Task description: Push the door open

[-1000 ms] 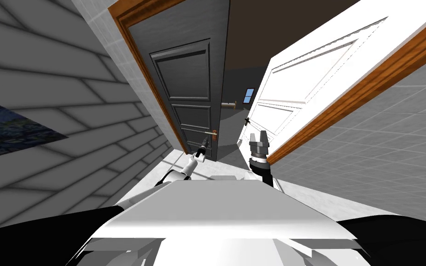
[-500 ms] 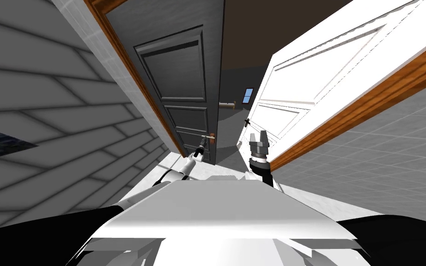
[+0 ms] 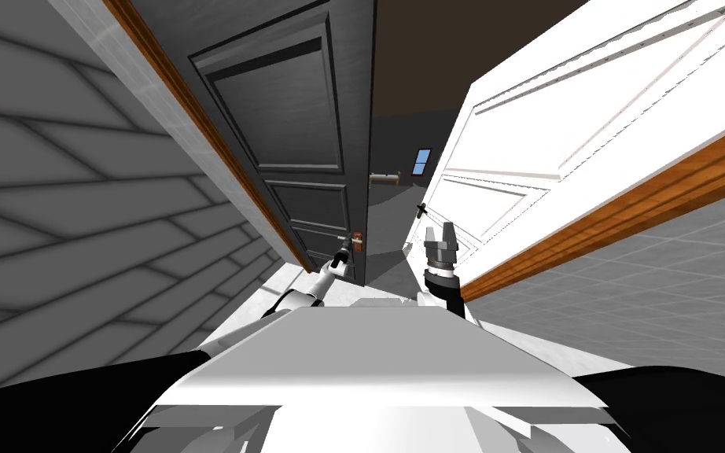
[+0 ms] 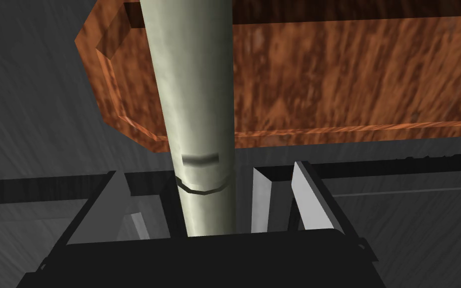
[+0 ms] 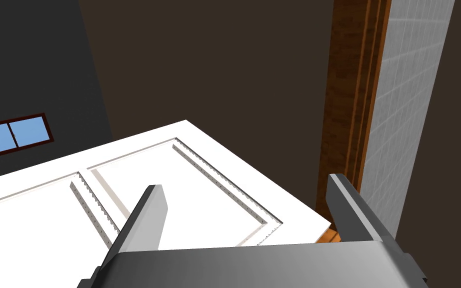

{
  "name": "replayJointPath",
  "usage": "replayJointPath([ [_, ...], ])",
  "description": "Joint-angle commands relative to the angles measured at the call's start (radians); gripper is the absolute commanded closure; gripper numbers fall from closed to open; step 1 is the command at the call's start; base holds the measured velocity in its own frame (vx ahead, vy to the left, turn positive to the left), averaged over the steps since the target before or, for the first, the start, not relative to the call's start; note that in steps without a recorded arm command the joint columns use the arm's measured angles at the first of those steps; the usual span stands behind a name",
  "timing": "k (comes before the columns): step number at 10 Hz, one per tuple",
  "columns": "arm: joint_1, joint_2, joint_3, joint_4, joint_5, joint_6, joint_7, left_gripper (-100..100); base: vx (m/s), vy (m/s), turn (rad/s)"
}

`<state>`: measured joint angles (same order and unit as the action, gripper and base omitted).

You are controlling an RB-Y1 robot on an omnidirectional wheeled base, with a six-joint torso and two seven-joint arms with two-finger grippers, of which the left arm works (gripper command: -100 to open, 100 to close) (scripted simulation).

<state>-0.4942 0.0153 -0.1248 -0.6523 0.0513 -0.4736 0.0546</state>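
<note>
Hanging ajar, dark panelled door [image 3: 306,118], pale lever [image 4: 202,100] seemingly inside left tool [image 4: 207,172]

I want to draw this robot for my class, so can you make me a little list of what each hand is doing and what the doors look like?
left hand: open, fingers either side of the handle, not squeezing it
handle: pale lever, sticks out of a brown plate
dark grey door: on the robot's left, carries the plate
right hand: open, holding nothing
white door: on the robot's right, beside the right hand
between the doors: a dim room with a small blue window
</note>
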Motion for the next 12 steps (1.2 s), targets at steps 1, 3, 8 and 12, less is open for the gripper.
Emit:
replayJointPath([
  [1, 0.0, 0.001, 0.0, 0.001, 0.0, -0.001, 0.0, 100, -0.011, 0.004, 0.008],
  [3, 0.0, 0.001, 0.0, 0.001, 0.0, -0.001, 0.0, 100, -0.023, 0.01, -0.013],
  [8, -0.002, 0.015, 0.017, 0.002, 0.005, 0.0, -0.005, 100, 0.045, -0.027, 0.011],
  [12, -0.001, 0.031, 0.04, 0.004, 0.011, 0.001, -0.013, 100, 0.148, -0.093, 0.039],
])
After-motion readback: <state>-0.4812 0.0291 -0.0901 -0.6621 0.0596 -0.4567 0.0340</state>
